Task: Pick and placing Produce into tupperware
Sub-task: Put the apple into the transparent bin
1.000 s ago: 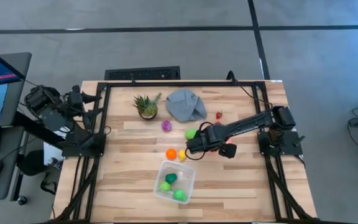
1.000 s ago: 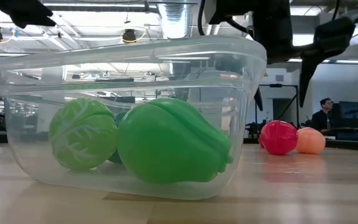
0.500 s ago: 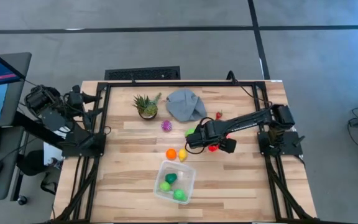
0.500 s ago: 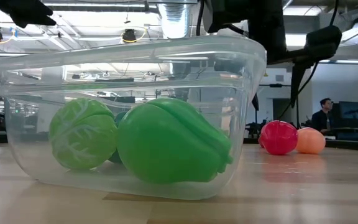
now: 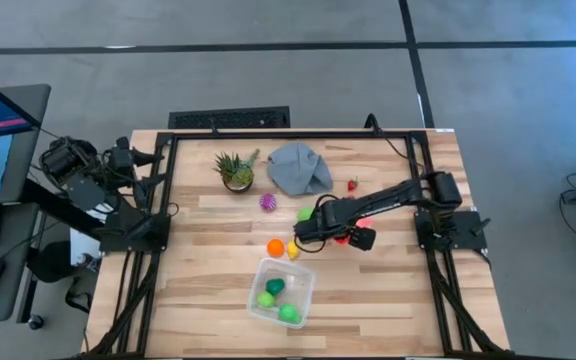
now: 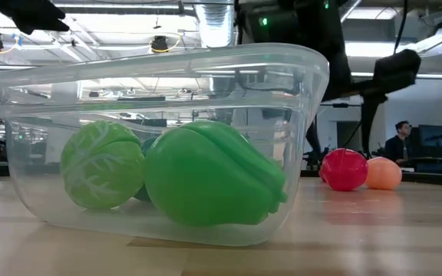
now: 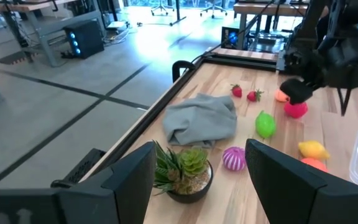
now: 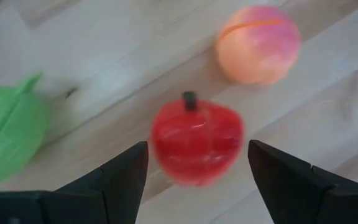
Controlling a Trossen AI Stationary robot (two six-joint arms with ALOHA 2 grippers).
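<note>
Right gripper point(image 8: 197, 171): we are holding our fingers spread over the red apple point(image 8: 196, 139), lining up the grasp.

I see the tupperware point(image 5: 282, 292) near the table's front edge with three produce pieces in it. My right gripper point(image 5: 317, 229) hangs above the apple point(image 8: 196, 140), the peach point(image 8: 257, 43) just beside it. The cloth point(image 5: 299, 168) lies behind them, the potted plant point(image 5: 236, 170) to its left.

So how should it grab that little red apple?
Probably from straight above, across the round middle of the red apple. Its stem points sideways along the table, so the broad sides lie free. The right gripper already hangs over it, jaws open to either side.
</note>
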